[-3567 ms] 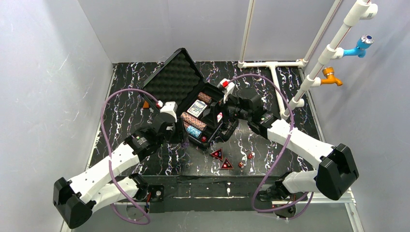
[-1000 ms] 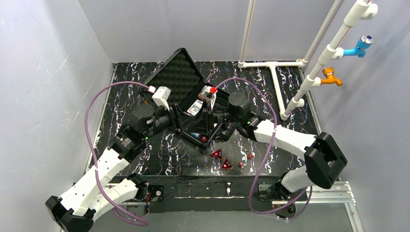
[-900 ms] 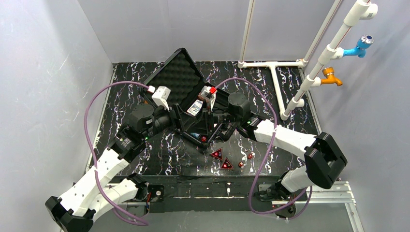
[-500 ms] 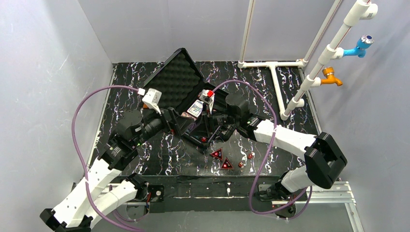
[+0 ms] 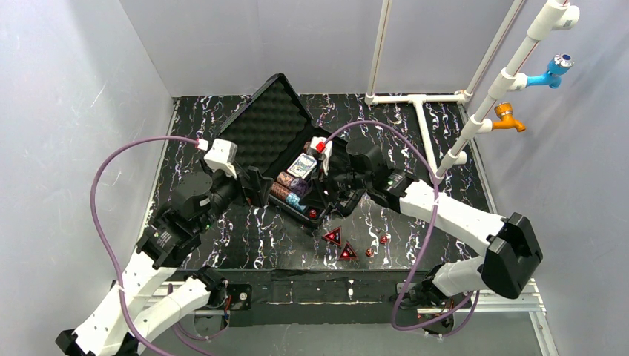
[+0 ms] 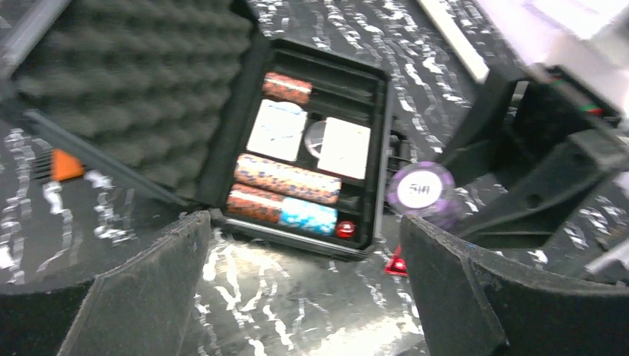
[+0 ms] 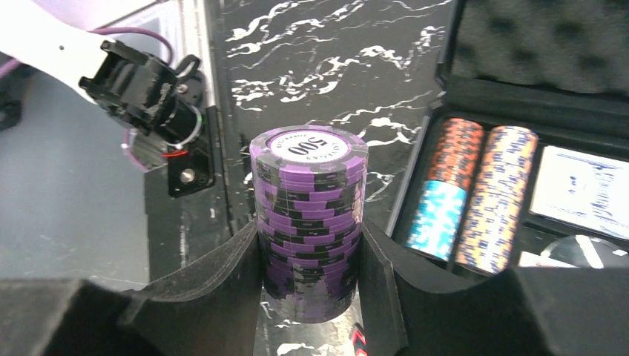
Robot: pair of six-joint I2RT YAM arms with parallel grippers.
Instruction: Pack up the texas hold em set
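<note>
The black case [image 5: 271,122] lies open mid-table, its foam lid tilted back to the left. Its tray [image 6: 378,141] holds brown and blue chip rolls [image 6: 285,178], two card decks [image 6: 276,130] and a red die [image 6: 344,229]. My left gripper [image 6: 304,297] hovers open and empty just left of the tray's near edge [image 5: 259,189]. My right gripper [image 7: 309,274] is shut on an upright roll of purple chips [image 7: 309,222], above the tray. Two red triangular markers [image 5: 332,236] and small red dice [image 5: 383,239] lie on the table in front of the case.
A white pipe frame [image 5: 419,111] stands at the back right, with a blue tap [image 5: 552,73] and an orange tap [image 5: 508,115] on its slanted pipe. A small orange piece [image 6: 65,165] lies left of the case lid. Grey walls close in the table.
My left gripper has let go of the purple chip roll, opened wide and drawn back to the left. The tray's contents show again. The right gripper now holds the purple roll.
</note>
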